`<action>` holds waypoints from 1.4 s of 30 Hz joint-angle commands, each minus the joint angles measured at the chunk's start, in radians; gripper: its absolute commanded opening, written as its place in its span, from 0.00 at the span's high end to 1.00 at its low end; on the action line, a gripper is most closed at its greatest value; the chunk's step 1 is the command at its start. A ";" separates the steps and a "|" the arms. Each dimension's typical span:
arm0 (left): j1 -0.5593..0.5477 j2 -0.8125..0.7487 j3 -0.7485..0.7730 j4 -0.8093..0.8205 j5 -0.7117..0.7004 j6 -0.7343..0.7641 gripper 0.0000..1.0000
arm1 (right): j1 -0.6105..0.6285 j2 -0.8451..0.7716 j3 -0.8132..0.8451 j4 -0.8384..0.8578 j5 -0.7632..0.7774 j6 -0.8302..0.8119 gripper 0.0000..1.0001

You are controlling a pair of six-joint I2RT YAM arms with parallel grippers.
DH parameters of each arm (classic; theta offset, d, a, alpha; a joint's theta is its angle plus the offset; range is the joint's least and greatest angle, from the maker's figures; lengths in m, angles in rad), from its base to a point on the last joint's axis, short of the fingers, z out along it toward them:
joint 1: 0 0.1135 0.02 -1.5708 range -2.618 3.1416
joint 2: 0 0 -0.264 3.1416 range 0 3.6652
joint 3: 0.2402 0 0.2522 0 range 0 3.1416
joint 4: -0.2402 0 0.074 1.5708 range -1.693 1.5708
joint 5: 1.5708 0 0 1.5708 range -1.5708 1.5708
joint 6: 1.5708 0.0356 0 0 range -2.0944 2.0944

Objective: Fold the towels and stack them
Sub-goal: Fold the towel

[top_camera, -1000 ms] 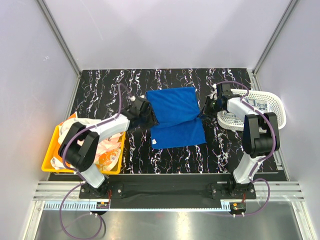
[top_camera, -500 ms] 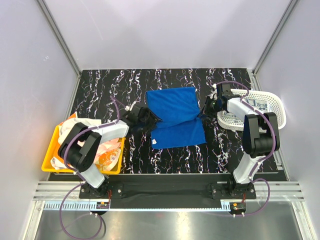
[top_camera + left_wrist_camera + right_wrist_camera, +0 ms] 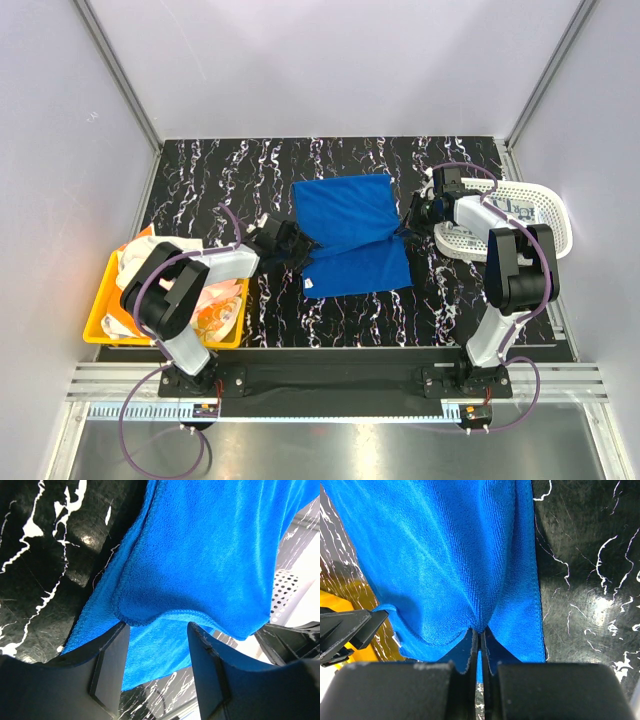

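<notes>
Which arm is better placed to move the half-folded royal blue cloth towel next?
Right, probably. The right gripper is shut on the royal blue cloth towel at its right edge; the left gripper stands open at the left edge, gripping nothing.

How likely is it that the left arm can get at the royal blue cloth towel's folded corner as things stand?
Probably yes: the left pincer stands open with a corner of the royal blue cloth towel right at its gap, nothing between. The right pincer is shut on the opposite edge.
</notes>
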 commanded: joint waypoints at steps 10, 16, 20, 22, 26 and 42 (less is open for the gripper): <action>0.004 0.013 -0.026 0.054 -0.011 -0.061 0.55 | -0.001 -0.003 -0.014 0.028 -0.002 0.008 0.97; 0.005 0.004 -0.030 0.022 -0.017 -0.066 0.56 | -0.001 -0.004 -0.015 0.029 -0.002 0.011 0.98; 0.005 0.010 -0.037 0.014 -0.015 -0.078 0.57 | 0.000 -0.003 -0.014 0.029 -0.005 0.013 0.98; 0.007 0.012 -0.049 0.016 -0.015 -0.086 0.58 | 0.000 -0.004 -0.015 0.028 -0.003 0.013 0.98; 0.016 0.012 -0.055 0.022 -0.017 -0.084 0.60 | 0.000 -0.006 -0.018 0.029 -0.002 0.013 0.98; 0.039 0.036 -0.035 0.045 -0.003 -0.058 0.92 | 0.003 0.010 -0.020 0.034 0.000 0.013 0.98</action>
